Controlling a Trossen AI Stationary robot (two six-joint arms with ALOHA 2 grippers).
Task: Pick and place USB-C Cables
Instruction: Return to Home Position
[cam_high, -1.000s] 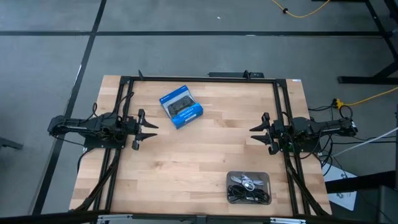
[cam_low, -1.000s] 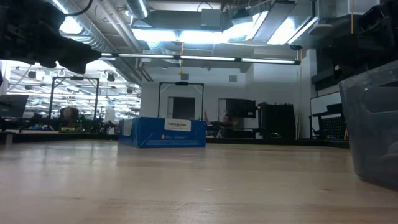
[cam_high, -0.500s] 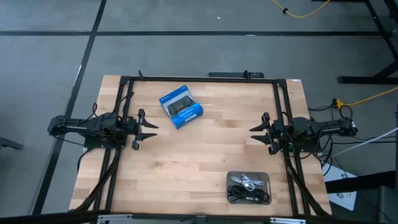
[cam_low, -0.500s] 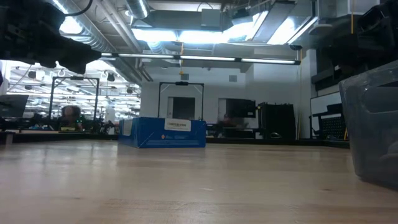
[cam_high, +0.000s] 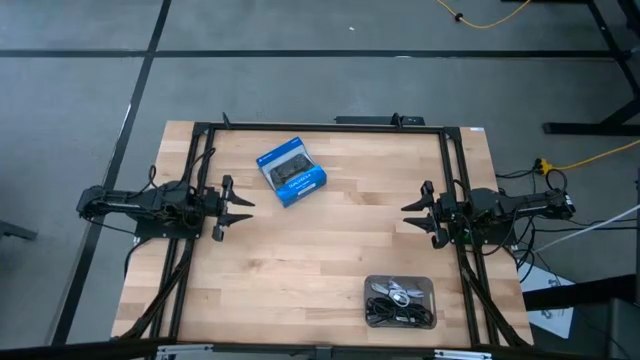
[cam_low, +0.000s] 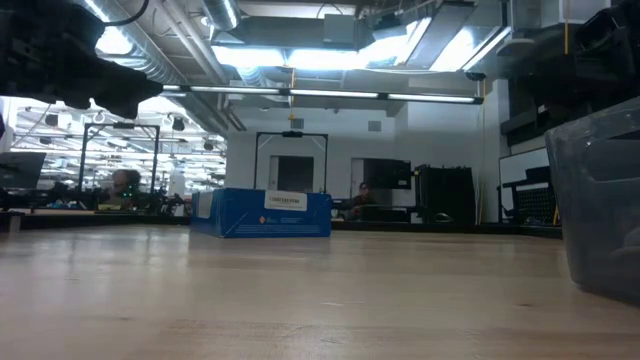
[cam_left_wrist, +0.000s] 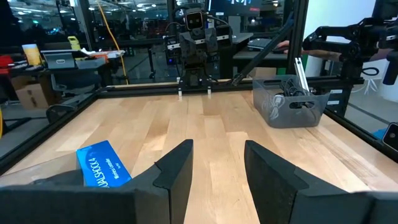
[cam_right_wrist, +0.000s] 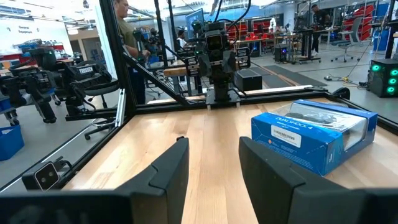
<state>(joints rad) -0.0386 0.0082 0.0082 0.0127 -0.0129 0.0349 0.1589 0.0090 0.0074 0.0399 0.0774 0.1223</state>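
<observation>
Lying in a grey transparent bin (cam_high: 400, 279), the USB-C cables (cam_high: 402, 314) show in the high view as black bundles. Their long axis runs along the bin's long side, across the surface (cam_high: 330, 250) from the left arm's edge toward the right arm's. A whitish cable (cam_high: 398, 294) lies just beside them in the same bin, on the side toward the middle of the surface. The bin sits near the corner on the right arm's side, well apart from the blue box (cam_high: 292, 172), which lies tilted near the opposite edge, closer to the left arm. The left gripper (cam_high: 238, 208) hangs over the left edge and the right gripper (cam_high: 412, 210) over the right edge. They point at each other, both well away from the bin.

In the low view the blue box stands far across the surface. The bin's wall fills the right margin, and the cables cannot be made out through it.

In the left wrist view the left gripper's fingers (cam_left_wrist: 177, 168) stand apart with bare wood between them, holding nothing. The bin shows ahead, with black cable loops rising above its rim.

In the right wrist view the right gripper's fingers (cam_right_wrist: 168, 171) are likewise spread and empty, with the blue box just ahead to one side.
</observation>
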